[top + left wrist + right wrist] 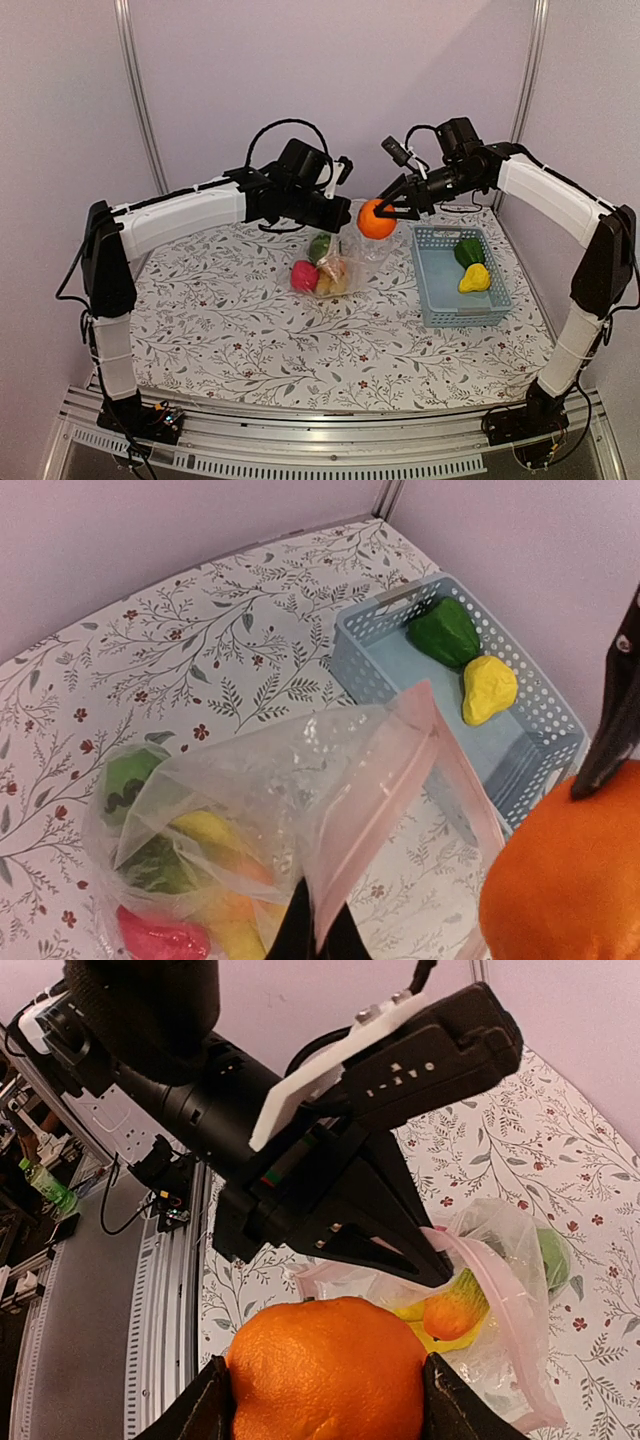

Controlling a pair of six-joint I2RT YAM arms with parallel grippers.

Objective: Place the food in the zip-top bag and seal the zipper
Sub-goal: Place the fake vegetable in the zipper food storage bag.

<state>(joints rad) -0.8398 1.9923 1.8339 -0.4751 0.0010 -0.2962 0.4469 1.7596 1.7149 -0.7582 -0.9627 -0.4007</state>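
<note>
The zip-top bag (345, 262) is clear and crinkly, sitting mid-table on the flowery table (250, 340) with its mouth pulled up and open; its zipper (380, 800) reads as a pale pink strip along the edge. The left gripper (347, 218) has its jaws pinched together on that mouth edge, holding it up. The right gripper (385, 212) is clamped around an orange (376, 219), which hangs just above the bag's opening.

The top view gives the layout: a pink piece (304, 276), a green piece (320, 247) and something yellow already in the bag; the blue basket (440, 300) is just to the right, with a green pepper (467, 251) and a yellow piece (475, 278) inside. The left wrist view shows the zipper strip clearly, folded over, with the orange huge at the bottom right. The right wrist view looks past the orange straight into the bag's mouth and catches a small orange piece (448, 1315) the top view hides.
</note>
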